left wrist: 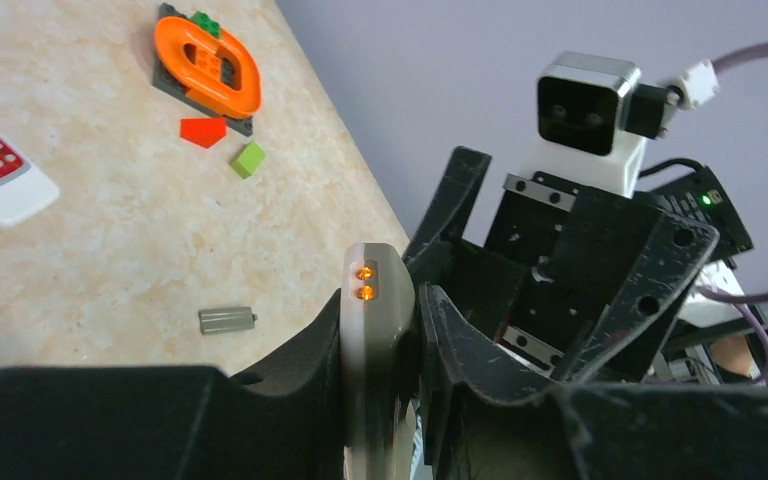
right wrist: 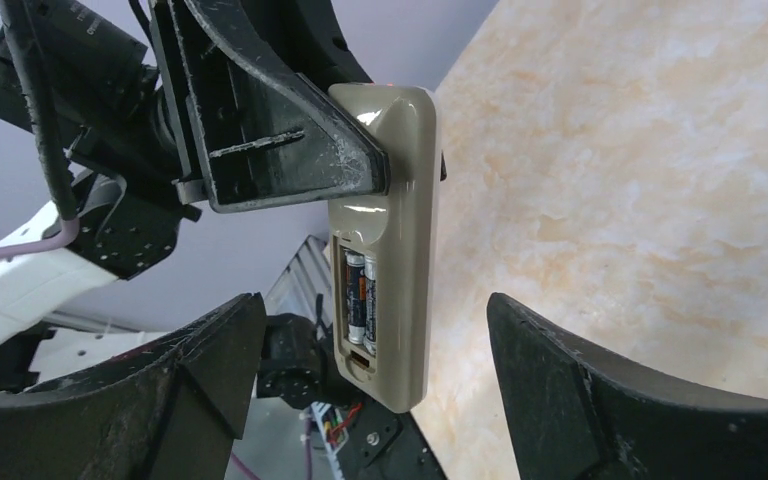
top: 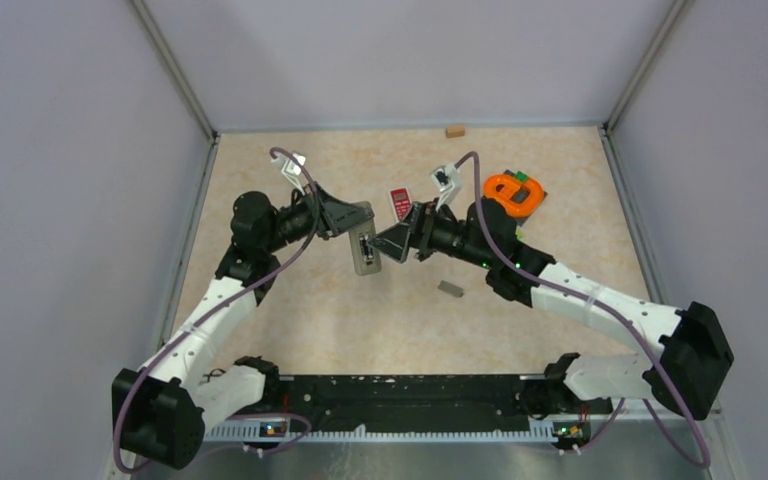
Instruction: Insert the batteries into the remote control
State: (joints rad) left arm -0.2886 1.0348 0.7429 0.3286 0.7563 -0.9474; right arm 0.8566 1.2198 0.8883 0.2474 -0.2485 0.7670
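Finishing the loading step, with two dark slim batteries (right wrist: 357,300) seated side by side in the open bay of a beige plastic remote control (right wrist: 410,250).
Held aloft over the marbled beige surface (right wrist: 640,200) by left jaws pinching its upper end; flanked by right jaws spread wide, touching nothing. Next probably calls for closing the bay, perhaps with the small grey piece (top: 450,289) lying below, though whether that is a cover or a spare cell cannot be told.

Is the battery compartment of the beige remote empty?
No, two batteries lie side by side in the open compartment of the remote.
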